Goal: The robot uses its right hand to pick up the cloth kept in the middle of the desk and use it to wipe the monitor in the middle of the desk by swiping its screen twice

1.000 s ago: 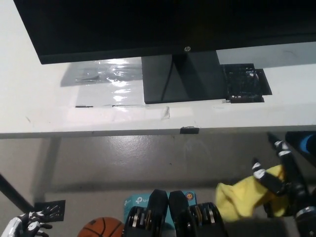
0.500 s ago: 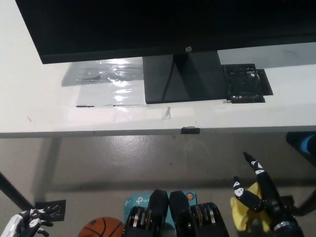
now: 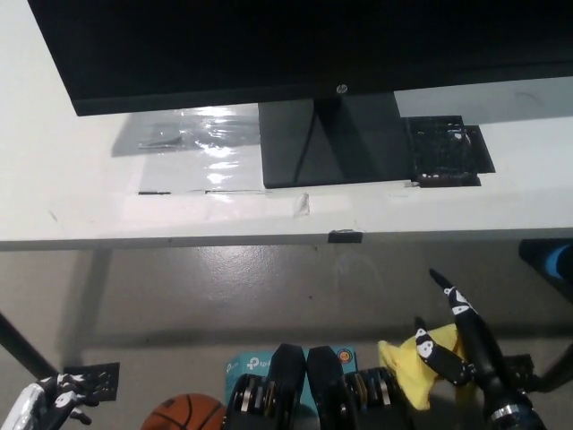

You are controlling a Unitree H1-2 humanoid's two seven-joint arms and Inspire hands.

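The black monitor [image 3: 295,49] stands at the back of the white desk [image 3: 89,206], its dark stand base [image 3: 336,143] at the middle. My black right hand [image 3: 461,345] is low at the bottom right, below the desk's front edge, with a yellow cloth [image 3: 407,367] held in it and hanging toward the floor. Two of its fingers [image 3: 448,296] point up, apart from the desk. My white left hand [image 3: 45,403] rests at the bottom left corner, well below the desk.
A shiny plastic sheet [image 3: 188,134] lies left of the stand, and a black mat [image 3: 448,148] right of it. A small black clip [image 3: 345,236] sits on the desk's front edge. An orange basketball [image 3: 183,414] and a teal box [image 3: 246,365] are on the floor.
My right hand dropped lower and shifted left with the cloth, then rose slightly; more yellow cloth shows now than half a second ago. The left hand stayed put.
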